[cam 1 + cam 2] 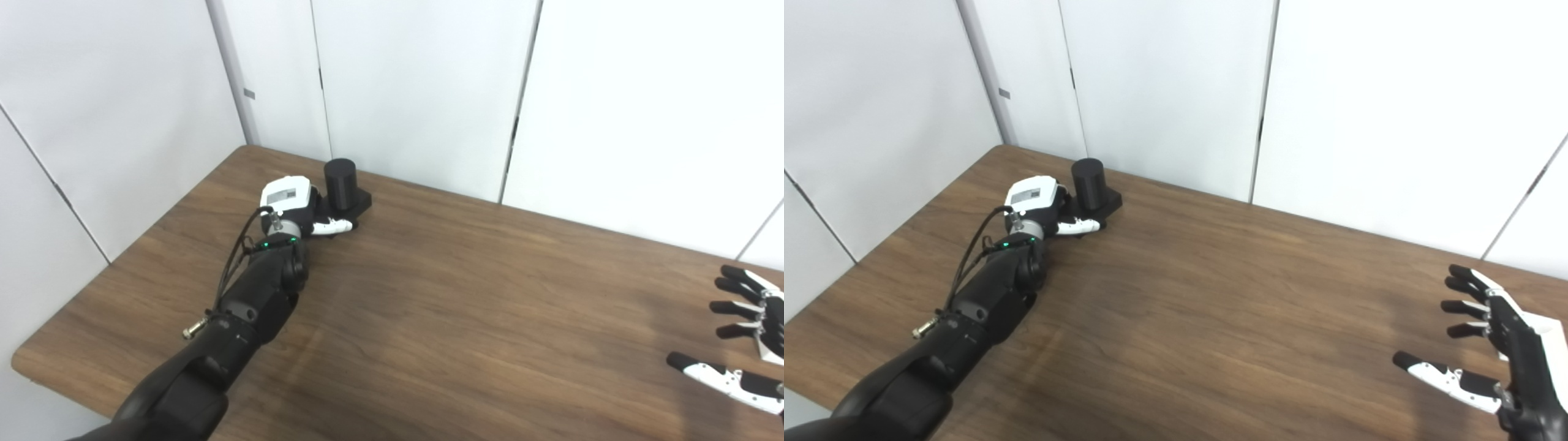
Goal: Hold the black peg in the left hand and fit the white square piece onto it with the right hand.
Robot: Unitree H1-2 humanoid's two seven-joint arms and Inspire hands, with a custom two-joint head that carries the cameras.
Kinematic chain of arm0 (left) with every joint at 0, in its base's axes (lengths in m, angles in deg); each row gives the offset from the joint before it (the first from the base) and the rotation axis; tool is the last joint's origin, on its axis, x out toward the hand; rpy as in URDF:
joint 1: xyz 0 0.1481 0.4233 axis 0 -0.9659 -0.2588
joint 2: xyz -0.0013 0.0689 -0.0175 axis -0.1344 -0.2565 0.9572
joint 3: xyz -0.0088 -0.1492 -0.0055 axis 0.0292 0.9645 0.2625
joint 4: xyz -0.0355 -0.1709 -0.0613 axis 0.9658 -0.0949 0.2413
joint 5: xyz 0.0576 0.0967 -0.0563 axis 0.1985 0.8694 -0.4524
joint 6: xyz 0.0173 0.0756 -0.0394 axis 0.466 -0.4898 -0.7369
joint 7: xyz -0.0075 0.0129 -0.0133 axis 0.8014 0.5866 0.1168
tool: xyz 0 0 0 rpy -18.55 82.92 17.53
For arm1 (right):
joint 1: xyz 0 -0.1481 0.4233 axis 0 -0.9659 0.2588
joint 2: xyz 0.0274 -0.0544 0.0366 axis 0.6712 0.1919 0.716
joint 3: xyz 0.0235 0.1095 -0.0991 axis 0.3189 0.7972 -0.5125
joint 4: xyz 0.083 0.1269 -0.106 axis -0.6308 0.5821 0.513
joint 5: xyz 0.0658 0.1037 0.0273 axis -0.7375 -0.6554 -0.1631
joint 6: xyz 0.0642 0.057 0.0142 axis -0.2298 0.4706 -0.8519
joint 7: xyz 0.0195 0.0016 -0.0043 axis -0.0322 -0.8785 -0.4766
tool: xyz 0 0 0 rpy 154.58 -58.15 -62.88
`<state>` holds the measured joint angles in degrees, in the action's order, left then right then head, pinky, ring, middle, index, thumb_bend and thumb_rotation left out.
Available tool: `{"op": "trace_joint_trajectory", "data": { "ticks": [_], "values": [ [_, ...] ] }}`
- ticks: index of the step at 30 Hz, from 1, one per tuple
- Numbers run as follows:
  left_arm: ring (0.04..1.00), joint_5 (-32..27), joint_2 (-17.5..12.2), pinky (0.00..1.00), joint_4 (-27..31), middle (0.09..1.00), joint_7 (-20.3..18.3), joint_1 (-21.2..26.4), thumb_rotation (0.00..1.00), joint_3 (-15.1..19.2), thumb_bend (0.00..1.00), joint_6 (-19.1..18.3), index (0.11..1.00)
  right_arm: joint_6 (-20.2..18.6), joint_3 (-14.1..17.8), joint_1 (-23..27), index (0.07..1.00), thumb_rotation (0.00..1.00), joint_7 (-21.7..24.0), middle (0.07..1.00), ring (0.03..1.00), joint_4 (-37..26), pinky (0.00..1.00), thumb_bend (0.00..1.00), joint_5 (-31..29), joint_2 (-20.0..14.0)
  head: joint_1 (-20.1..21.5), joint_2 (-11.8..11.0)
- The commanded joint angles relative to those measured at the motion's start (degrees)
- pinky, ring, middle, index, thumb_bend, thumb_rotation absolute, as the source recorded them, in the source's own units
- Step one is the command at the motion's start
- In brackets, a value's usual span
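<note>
The left hand (pixel 294 211) is closing its fingers around the black peg (pixel 341 184) at ten o'clock, while the right hand (pixel 1497 352) is hovering spread open at four o'clock.

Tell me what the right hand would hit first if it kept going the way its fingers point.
Nothing visible: the right hand points left over bare table; black peg sits farther back, likely off that line.

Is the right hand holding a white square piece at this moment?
No, the right hand hangs over the brown wooden table with fingers spread apart and nothing between them.
</note>
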<state>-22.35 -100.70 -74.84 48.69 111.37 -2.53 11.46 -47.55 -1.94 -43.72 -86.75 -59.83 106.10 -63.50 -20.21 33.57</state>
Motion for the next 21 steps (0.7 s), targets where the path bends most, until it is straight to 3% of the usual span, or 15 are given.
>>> {"op": "trace_joint_trajectory", "data": {
  "ticks": [1, 3, 5, 9, 14, 15, 17, 21],
  "values": [
    [0.966, -0.7, -1.8, 0.88, 1.1, 0.892, -2.4, 0.5, 0.58, -0.9, 0.72, -0.2, 0.673, 2.3, 0.7, 1.4, 0.805, 0.0, -0.9, 0.792, 0.694, -1.5, 0.55, 0.66, 0.1, -0.6, 0.0, 0.1],
    [0.959, -1.3, -2.2, 0.87, 1.6, 0.881, -3.5, 0.2, 0.56, -1.6, 0.71, 0.3, 0.677, 2.4, 0.7, 1.5, 0.801, 0.0, -1.0, 0.787, 0.686, -1.5, 0.54, 0.66, 0.1, -0.5, 0.0, 0.1],
    [0.94, -2.5, -2.6, 0.82, 2.2, 0.867, -3.9, -0.1, 0.47, -2.0, 0.71, 1.5, 0.669, 2.1, 0.8, 1.5, 0.802, 0.0, -0.9, 0.787, 0.686, -1.5, 0.54, 0.65, 0.1, -0.5, 0.1, 0.2],
    [0.881, -5.7, -3.4, 0.71, 4.1, 0.829, -4.6, -1.2, 0.36, -2.3, 0.77, 5.0, 0.58, 2.1, 0.8, 1.5, 0.807, 0.0, -0.8, 0.793, 0.691, -1.5, 0.55, 0.64, 0.1, -0.6, 0.1, 0.2],
    [0.874, -9.2, -3.4, 0.68, 5.8, 0.848, -5.8, -2.0, 0.25, -2.3, 0.81, 7.5, 0.541, 2.0, 0.8, 1.6, 0.802, 0.0, -0.7, 0.785, 0.681, -1.7, 0.53, 0.64, 0.1, -0.4, 0.7, 0.5],
    [0.877, -10.4, -3.3, 0.69, 6.1, 0.849, -5.8, -2.2, 0.17, -2.0, 0.67, 8.6, 0.514, 2.0, 0.8, 1.7, 0.802, 0.0, -0.8, 0.785, 0.682, -1.6, 0.53, 0.64, 0.1, -0.3, 0.7, 0.5],
    [0.878, -12.0, -3.1, 0.7, 6.4, 0.847, -5.6, -2.6, 0.09, -1.8, 0.55, 10.9, 0.49, 2.0, 0.7, 1.8, 0.8, 0.0, -0.9, 0.783, 0.679, -1.5, 0.53, 0.64, 0.3, -0.3, 0.8, 0.5],
    [0.891, -14.3, -2.6, 0.75, 6.6, 0.856, -5.8, -3.5, 0.06, -2.5, 0.52, 15.4, 0.483, 2.4, 0.8, 2.0, 0.798, 0.0, -0.9, 0.783, 0.675, -1.1, 0.52, 0.64, 0.0, -0.3, 1.2, 0.6]
  ]
}}
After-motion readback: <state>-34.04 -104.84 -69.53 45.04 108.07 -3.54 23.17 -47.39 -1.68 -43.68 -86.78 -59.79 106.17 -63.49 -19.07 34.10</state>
